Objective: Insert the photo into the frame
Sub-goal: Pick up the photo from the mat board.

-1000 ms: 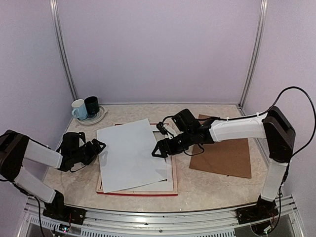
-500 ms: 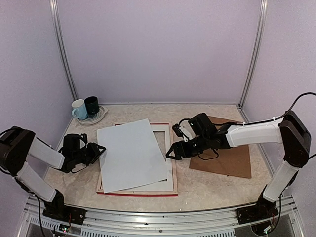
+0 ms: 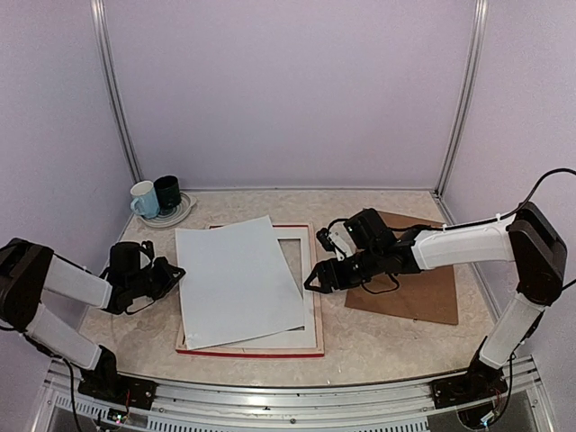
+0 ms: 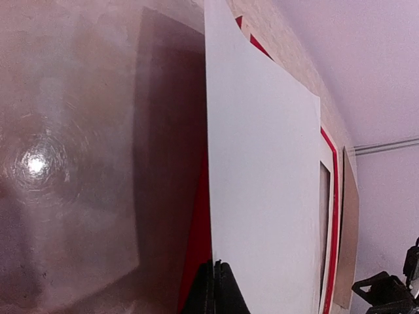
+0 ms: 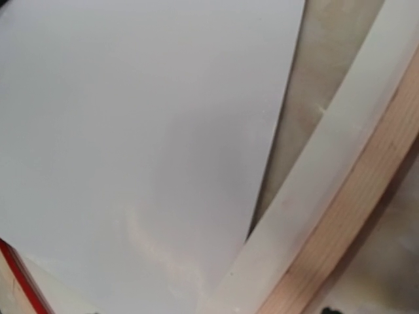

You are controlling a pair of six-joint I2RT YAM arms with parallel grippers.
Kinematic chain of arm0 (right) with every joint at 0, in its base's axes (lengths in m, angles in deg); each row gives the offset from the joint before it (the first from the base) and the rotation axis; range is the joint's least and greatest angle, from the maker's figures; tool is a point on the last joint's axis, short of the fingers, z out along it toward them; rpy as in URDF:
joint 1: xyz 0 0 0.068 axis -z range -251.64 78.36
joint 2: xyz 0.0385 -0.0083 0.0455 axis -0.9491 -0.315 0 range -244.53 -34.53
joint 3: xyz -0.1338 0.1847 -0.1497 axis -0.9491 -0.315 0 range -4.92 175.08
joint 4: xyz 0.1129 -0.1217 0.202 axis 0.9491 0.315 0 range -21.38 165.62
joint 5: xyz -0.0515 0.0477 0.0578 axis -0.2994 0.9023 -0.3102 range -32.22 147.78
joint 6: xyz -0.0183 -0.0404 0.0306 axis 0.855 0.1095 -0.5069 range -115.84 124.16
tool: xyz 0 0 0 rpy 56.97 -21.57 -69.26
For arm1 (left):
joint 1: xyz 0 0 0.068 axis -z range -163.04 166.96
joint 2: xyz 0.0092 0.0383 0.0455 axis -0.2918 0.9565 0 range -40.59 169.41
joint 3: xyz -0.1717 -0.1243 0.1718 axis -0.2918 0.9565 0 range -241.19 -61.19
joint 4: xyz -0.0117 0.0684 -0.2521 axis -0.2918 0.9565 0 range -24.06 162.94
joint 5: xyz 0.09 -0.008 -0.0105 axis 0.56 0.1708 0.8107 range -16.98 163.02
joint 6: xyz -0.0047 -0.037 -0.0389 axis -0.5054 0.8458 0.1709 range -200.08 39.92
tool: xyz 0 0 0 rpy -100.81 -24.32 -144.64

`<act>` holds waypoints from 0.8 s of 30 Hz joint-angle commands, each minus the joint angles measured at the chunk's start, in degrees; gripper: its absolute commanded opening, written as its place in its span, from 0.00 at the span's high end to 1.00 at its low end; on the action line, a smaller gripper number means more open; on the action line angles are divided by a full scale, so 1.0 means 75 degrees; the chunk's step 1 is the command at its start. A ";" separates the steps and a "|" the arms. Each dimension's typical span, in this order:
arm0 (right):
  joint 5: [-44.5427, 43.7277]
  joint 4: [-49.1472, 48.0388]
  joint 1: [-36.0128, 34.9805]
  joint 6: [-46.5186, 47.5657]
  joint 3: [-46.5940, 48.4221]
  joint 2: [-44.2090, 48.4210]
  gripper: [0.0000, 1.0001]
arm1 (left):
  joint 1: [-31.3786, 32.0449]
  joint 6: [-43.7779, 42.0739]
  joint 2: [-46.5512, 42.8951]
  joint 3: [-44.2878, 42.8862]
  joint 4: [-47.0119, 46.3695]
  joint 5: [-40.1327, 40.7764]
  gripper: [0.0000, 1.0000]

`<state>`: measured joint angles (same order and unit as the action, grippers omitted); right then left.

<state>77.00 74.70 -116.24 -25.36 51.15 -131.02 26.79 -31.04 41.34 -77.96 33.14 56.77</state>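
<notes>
The photo (image 3: 238,279) lies white back up, skewed across the frame (image 3: 317,310), its left edge hanging past the frame's left rail. My left gripper (image 3: 171,273) is shut on that left edge; in the left wrist view the black fingers (image 4: 219,291) pinch the sheet (image 4: 262,196), which lifts slightly above the red frame (image 4: 335,216). My right gripper (image 3: 315,279) hangs open over the frame's right rail, holding nothing. The right wrist view shows the photo (image 5: 131,131) and the pale rail (image 5: 327,190); its fingertips are out of sight.
A brown backing board (image 3: 414,283) lies right of the frame, under the right arm. A pale cup (image 3: 143,199) and a dark cup (image 3: 167,193) stand on a saucer at the back left. Metal posts and walls enclose the table.
My left gripper has shut on the photo's left edge. My right gripper has pulled back rightward off the photo to the frame's right rail.
</notes>
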 commanded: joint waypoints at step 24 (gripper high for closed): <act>0.0577 -0.0092 0.0055 -0.0246 0.0781 -0.0588 0.29 | -0.0505 0.0074 -0.2000 -0.0529 0.2398 -0.0111 1.00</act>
<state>78.75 74.66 -116.24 -26.41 53.88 -134.30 23.81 -30.52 27.90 -80.45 47.81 56.69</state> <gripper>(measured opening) 0.707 0.009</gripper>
